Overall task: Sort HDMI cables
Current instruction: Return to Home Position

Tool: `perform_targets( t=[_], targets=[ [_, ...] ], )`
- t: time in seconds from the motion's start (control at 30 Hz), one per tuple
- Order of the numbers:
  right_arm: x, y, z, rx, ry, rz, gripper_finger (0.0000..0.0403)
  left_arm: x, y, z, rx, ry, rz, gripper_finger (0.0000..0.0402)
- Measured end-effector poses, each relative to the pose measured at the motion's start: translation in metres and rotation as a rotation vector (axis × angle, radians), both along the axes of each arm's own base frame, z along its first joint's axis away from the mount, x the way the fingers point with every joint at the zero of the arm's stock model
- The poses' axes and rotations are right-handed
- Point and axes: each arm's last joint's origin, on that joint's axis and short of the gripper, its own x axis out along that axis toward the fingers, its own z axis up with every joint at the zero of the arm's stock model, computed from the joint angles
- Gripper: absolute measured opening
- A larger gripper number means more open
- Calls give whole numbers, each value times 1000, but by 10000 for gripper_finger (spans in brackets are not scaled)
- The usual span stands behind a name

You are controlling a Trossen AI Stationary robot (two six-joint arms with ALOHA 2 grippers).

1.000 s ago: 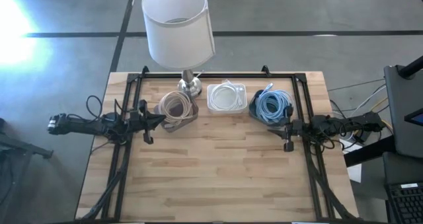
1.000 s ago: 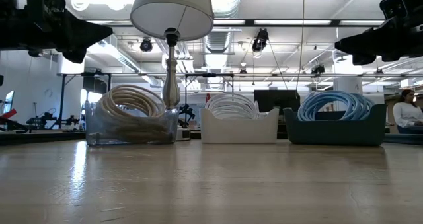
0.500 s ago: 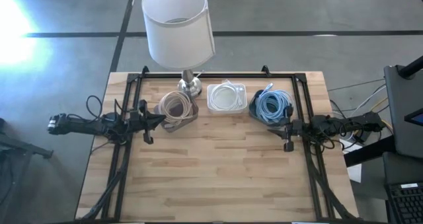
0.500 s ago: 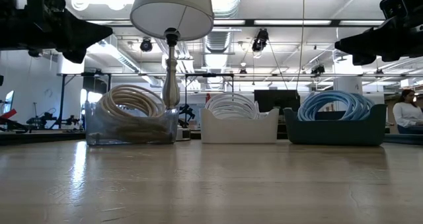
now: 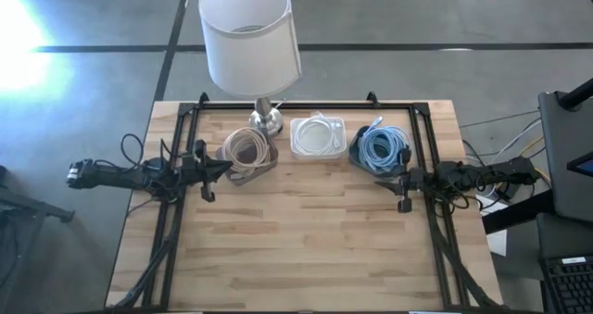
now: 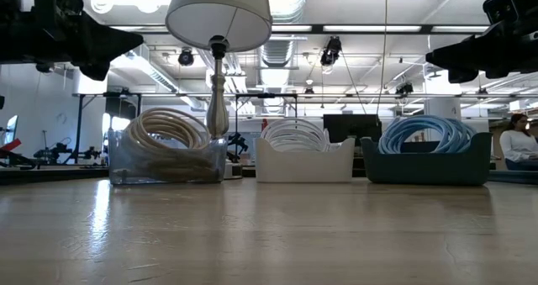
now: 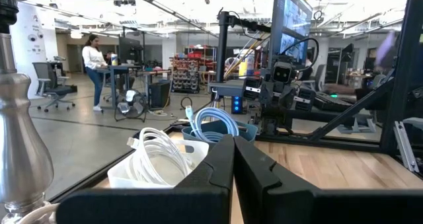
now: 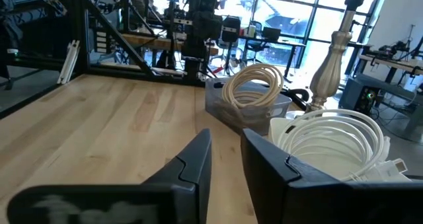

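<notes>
Overhead, a light wooden table (image 5: 306, 240) carries three small bins in a row along its far edge; a clear plastic bin (image 6: 160, 169) on the left holds the coiled beige HDMI cables (image 5: 246, 147); a white bin (image 6: 304, 166) in the middle holds the coiled white HDMI cables (image 5: 317, 133); a dark blue bin (image 6: 424, 167) on the right holds the coiled light blue HDMI cables (image 5: 382, 147); a lamp with a white drum shade (image 5: 250, 34) stands on a silver base (image 5: 267, 119) between the clear and white bins; the left arm lies level from the table's left edge, pointing inward, its left gripper (image 7: 234, 141) raised above the wood just beside the clear bin, fingers pressed almost together and holding nothing; the right arm mirrors it from the right edge, its right gripper (image 8: 226, 135) raised near the blue bin, fingers a small gap apart and empty; both arms sit high in the low view.
</notes>
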Motion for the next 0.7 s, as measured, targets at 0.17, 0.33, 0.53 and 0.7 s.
perform_targets(
  t=[0.17,0.33,0.53,0.7],
  targets=[
    [0,0,0,0,0,0,68,0,0,0,0,0,0,12],
    [0,0,0,0,1,0,73,0,0,0,0,0,0,12],
    [0,0,0,0,0,0,83,0,0,0,0,0,-1,12],
    [0,0,0,0,0,0,89,0,0,0,0,0,-1,12]
  ],
)
